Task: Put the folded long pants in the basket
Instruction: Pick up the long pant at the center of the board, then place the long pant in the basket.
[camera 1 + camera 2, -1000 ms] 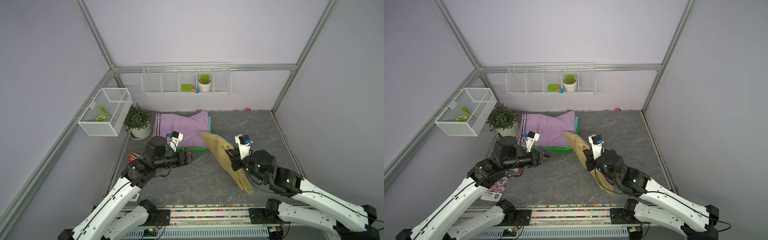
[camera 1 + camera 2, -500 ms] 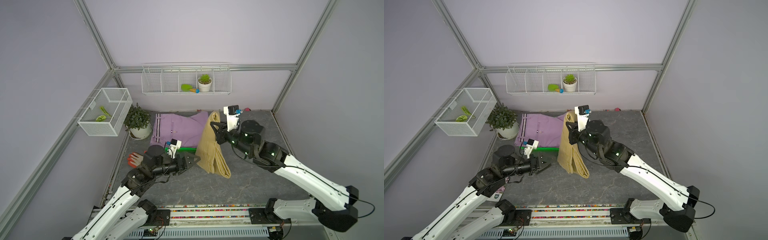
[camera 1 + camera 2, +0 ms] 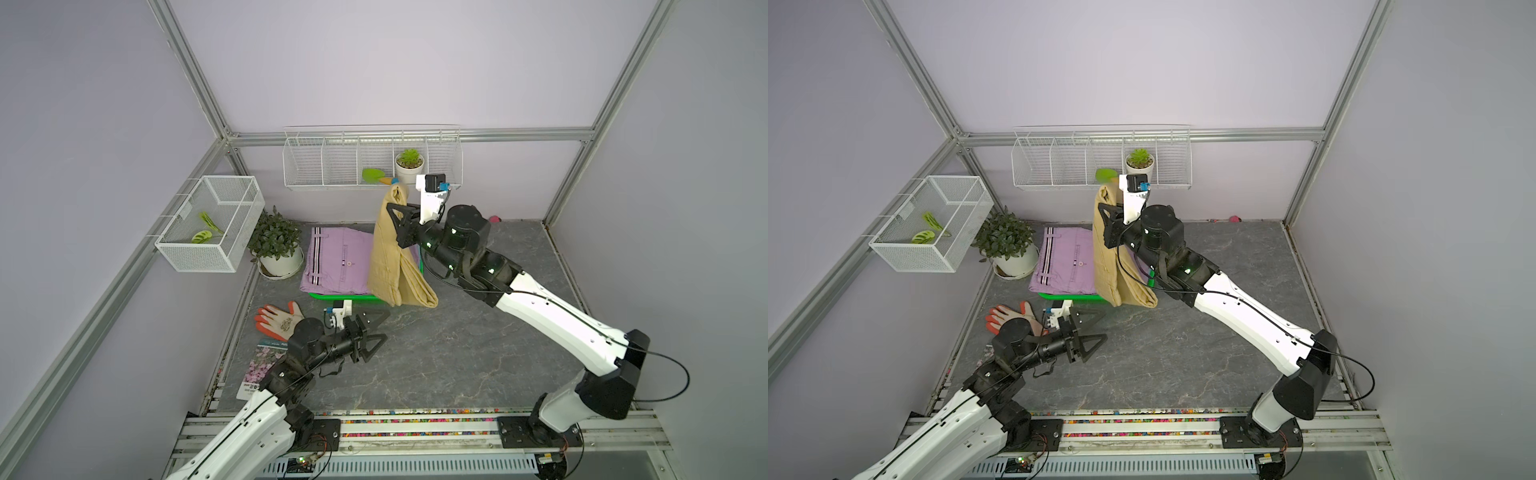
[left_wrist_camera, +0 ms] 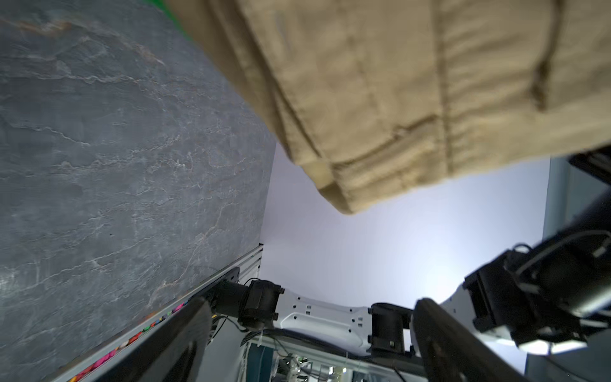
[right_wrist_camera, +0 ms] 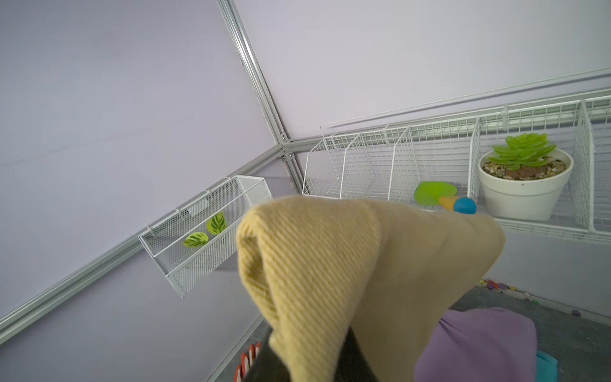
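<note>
Overhead, the right gripper (image 3: 397,222) was clamped on the top fold of the tan pants (image 3: 390,266), which hung down by the near corner of the green basket (image 3: 345,296), beside the lilac pants (image 3: 336,262) lying in it. Lower down, the left gripper (image 3: 384,326) gaped wide, holding nothing.

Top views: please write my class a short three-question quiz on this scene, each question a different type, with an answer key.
1. True or false: the right gripper is shut on the tan pants.
2. The topmost pants lying in the basket are: A red, B lilac, C black.
3. Fill in: the left gripper stands ___, holding nothing.
Key: 1 true; 2 B; 3 open.
</note>
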